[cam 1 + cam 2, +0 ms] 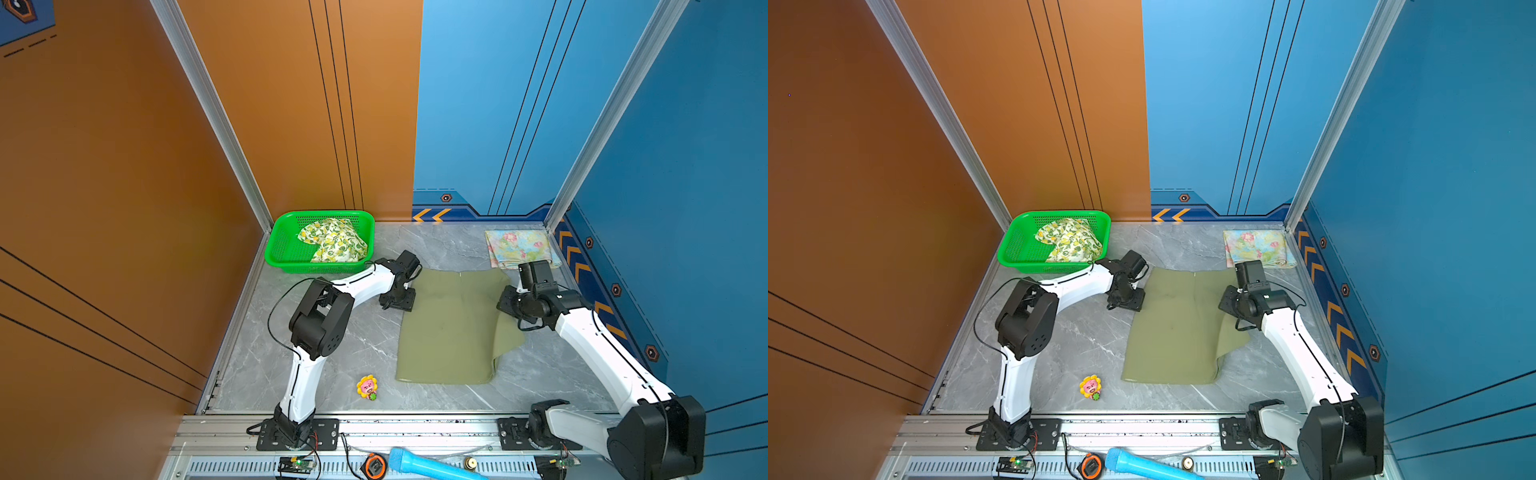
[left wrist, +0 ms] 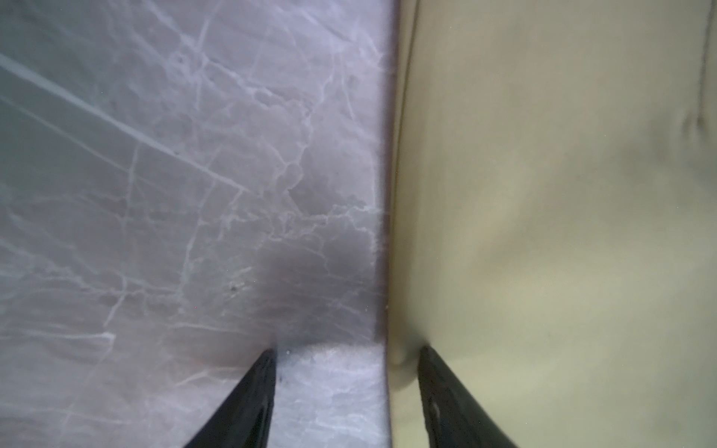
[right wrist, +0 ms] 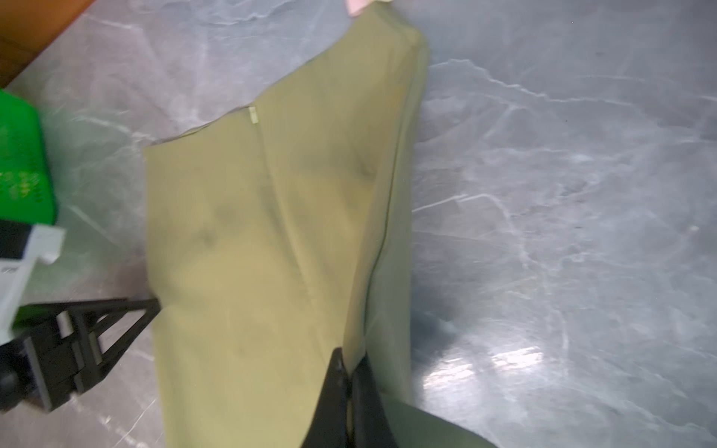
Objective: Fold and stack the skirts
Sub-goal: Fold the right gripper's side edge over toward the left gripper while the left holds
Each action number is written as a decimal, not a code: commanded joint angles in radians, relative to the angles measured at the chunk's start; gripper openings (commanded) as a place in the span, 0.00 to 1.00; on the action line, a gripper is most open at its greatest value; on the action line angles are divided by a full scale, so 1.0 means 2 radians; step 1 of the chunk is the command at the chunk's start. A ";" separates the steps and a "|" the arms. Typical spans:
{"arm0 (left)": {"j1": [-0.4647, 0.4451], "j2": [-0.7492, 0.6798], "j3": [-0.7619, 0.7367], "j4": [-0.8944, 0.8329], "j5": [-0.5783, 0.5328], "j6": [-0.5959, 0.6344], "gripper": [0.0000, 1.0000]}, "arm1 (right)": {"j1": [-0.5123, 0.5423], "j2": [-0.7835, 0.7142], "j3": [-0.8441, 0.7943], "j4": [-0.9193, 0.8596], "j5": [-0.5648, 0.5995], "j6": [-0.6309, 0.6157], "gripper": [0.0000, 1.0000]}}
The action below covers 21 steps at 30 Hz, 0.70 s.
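Observation:
The olive green skirt point(image 1: 449, 328) point(image 1: 1175, 328) lies spread on the marble table, its right side raised and folded over. My right gripper point(image 3: 349, 355) point(image 1: 509, 303) is shut on that raised right edge. My left gripper point(image 2: 347, 349) point(image 1: 401, 305) is open at the skirt's left edge point(image 2: 543, 232), with one finger over bare table and one over the cloth. The lemon-print skirt point(image 1: 332, 241) point(image 1: 1069, 241) sits crumpled in the green basket point(image 1: 278, 249) point(image 1: 1011, 249). The pastel floral skirt point(image 1: 521, 248) point(image 1: 1258, 247) lies folded at the back right corner.
A small sunflower toy point(image 1: 367, 387) lies near the front edge, left of the olive skirt. A blue cylinder point(image 1: 432, 465) and an orange tape measure point(image 1: 375, 466) rest on the front rail. Walls close the table at the left, back and right.

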 commanded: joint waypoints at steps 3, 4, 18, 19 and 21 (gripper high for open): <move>0.003 0.034 -0.008 -0.015 0.025 -0.003 0.60 | 0.112 0.037 0.058 0.011 0.041 0.070 0.00; 0.003 0.033 -0.008 -0.016 0.026 -0.004 0.60 | 0.135 0.048 0.066 0.020 0.045 0.081 0.00; 0.007 0.022 -0.012 -0.016 0.032 -0.003 0.60 | 0.190 0.068 0.048 0.068 0.047 0.118 0.72; 0.007 0.022 -0.013 -0.015 0.032 -0.003 0.60 | 0.173 0.056 0.039 0.067 0.045 0.118 0.74; 0.007 0.022 -0.014 -0.016 0.032 -0.004 0.60 | 0.143 0.032 0.021 0.065 0.044 0.116 0.75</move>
